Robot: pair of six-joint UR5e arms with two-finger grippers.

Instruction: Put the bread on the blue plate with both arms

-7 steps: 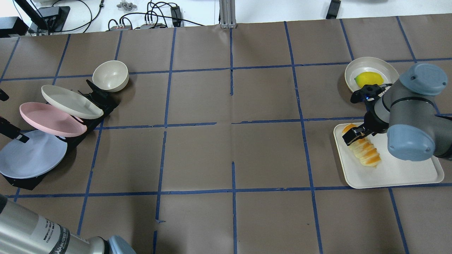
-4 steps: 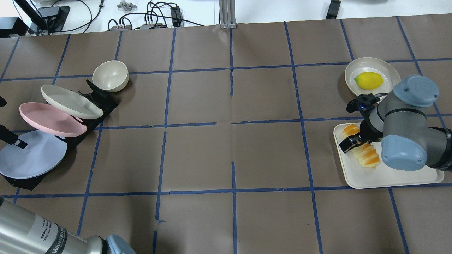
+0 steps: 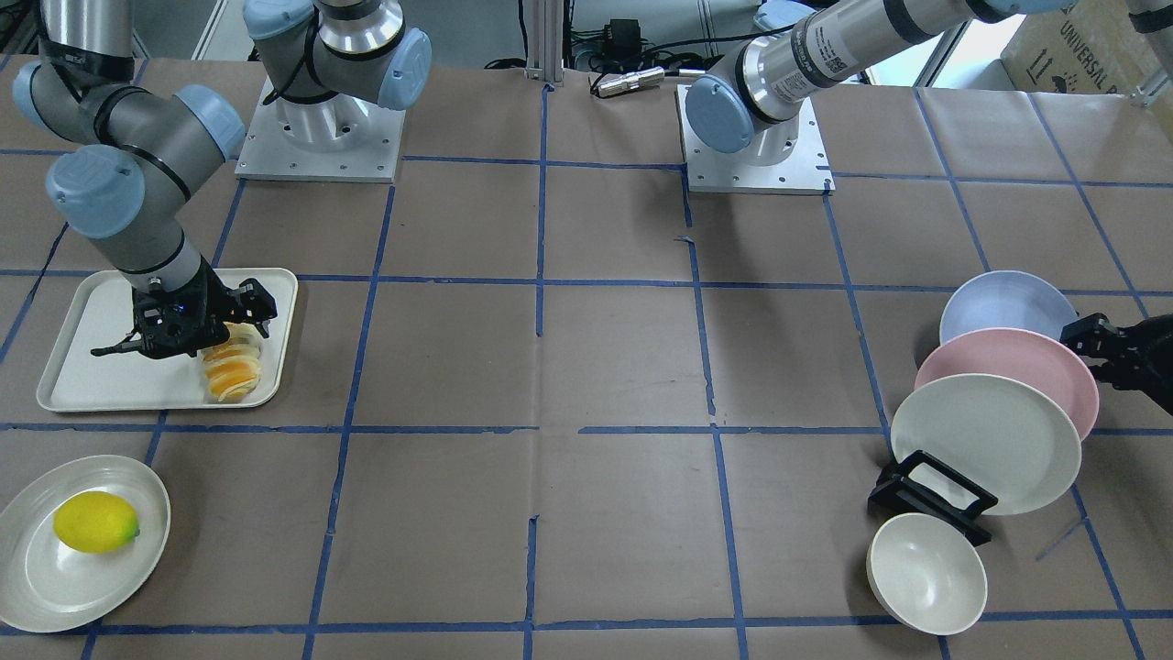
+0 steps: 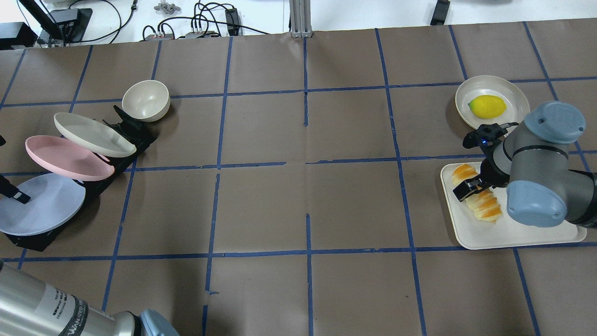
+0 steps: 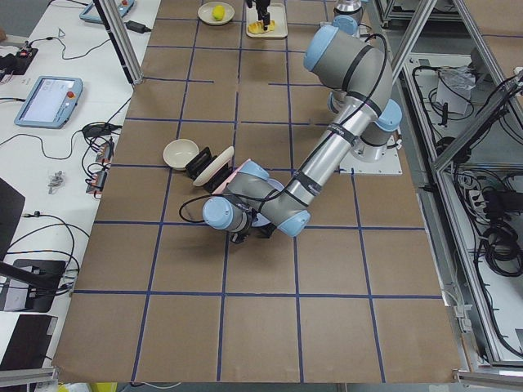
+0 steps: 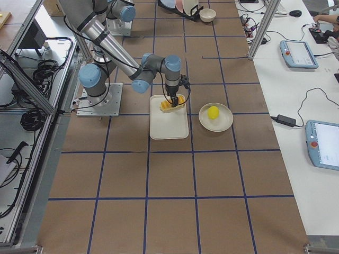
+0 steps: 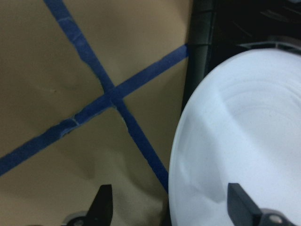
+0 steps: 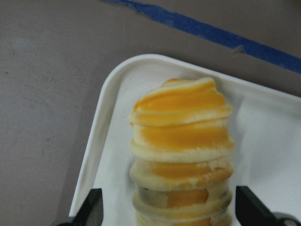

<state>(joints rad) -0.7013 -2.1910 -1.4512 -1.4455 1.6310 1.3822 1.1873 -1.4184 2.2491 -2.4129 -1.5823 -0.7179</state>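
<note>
right fingers (image 8: 94,209) open astride the bread (image 8: 181,136) on a tray (image 8: 101,141), 3 o'clock on the bench (image 4: 303,140); left fingers (image 7: 104,202) open around the blue plate (image 7: 244,132) rim, 9 o'clock.

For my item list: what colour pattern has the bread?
The bread has alternating orange and cream stripes, clearest in the right wrist view.

A cardboard box (image 3: 1068,41) reads "UNIVERSAL" (the left arm (image 3: 825,46) sticker (image 3: 818,60) is too small to read).

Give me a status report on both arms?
Right gripper open, jaws straddling striped orange-and-cream bread roll on cream tray. Left gripper open at round pale-blue plate rim. Pink plate close beside.
</note>
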